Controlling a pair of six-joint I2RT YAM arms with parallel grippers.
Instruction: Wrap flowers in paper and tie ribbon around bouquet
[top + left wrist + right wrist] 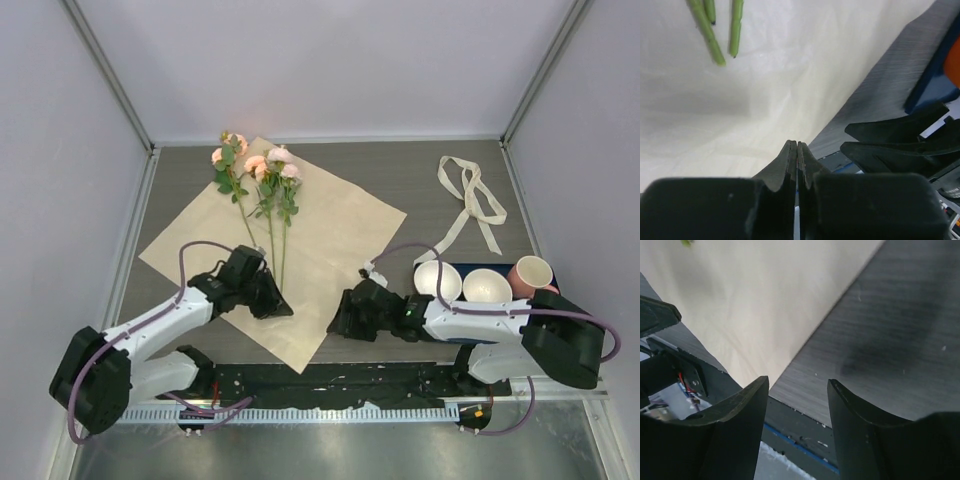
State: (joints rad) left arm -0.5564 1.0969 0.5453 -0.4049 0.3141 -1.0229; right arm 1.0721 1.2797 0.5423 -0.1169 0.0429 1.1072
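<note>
Beige paper (340,225) lies flat on the grey table (400,170), with the pink flowers (258,165) on its far-left part. The left gripper (280,308) is closed at the paper's near edge; whether it pinches the sheet, I cannot tell. The right gripper (337,320) stands open beside the near corner.

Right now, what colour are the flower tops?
The flowers have pale pink blooms on green stems, seen best in the top external view.
</note>
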